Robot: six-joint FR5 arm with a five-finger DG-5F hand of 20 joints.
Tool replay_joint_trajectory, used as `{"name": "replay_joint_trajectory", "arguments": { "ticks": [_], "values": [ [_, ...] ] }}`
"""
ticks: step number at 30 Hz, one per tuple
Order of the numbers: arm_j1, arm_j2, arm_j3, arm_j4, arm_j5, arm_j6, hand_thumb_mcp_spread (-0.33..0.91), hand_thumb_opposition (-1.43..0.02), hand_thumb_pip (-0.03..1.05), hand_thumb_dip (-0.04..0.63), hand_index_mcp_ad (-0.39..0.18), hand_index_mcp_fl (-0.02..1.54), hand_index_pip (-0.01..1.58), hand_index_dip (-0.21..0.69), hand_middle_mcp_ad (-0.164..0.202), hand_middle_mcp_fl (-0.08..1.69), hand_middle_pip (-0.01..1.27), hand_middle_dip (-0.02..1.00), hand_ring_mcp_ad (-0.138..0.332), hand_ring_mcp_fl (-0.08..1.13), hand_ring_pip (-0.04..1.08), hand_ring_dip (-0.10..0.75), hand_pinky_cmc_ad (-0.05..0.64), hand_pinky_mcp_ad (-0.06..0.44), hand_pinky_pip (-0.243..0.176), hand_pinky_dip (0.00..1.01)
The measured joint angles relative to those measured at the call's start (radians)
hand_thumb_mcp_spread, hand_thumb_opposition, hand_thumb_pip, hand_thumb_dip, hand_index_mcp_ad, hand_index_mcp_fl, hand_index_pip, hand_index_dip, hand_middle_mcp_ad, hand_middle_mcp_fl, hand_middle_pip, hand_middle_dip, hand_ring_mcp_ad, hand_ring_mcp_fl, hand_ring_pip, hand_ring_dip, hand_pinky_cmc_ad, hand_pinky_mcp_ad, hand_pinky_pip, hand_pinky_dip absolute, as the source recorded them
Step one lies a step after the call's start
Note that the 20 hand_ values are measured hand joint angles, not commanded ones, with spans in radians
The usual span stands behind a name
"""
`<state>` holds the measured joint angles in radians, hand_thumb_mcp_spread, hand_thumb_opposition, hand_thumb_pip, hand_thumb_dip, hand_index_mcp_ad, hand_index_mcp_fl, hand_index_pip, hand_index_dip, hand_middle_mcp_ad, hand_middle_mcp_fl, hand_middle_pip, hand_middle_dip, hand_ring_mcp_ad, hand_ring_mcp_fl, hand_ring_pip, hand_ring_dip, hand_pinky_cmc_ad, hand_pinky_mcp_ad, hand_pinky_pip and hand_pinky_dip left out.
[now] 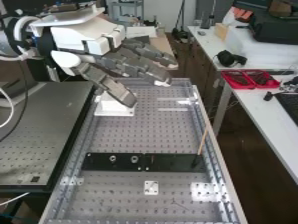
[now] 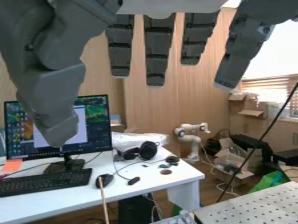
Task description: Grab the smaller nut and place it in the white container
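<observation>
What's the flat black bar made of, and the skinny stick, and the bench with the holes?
The black bar is dark and smooth: painted metal or hard plastic, I can't tell which. The stick seems to be plain wood, being thin and light brown. The bench looks like bare metal: grey, shiny where light hits.

A robotics lab: silvery perforated metal bench [image 1: 146, 135], white jointed robot arm [image 1: 83, 37], flat black monitor [image 2: 98, 127] on white rectangular desk [image 2: 151, 186]

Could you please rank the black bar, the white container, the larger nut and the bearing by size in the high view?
Black bar
White container
Larger nut and bearing: too alike to rank
</observation>
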<state>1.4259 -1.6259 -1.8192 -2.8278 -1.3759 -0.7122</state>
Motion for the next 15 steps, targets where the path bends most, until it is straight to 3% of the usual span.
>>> {"name": "replay_joint_trajectory", "arguments": {
  "ticks": [15],
  "values": [
    [-0.009, -0.029, 0.042, -0.042, -0.019, 0.011, 0.33, -0.76, 0.55, 0.188, -0.136, 0.13, 0.34, -0.005, 0.037, 0.26, 0.11, 0.22, 0.124, 0.01, 0.11, 0.087, 0.415, 0.326, -0.061, 0.59]
  ]
}}
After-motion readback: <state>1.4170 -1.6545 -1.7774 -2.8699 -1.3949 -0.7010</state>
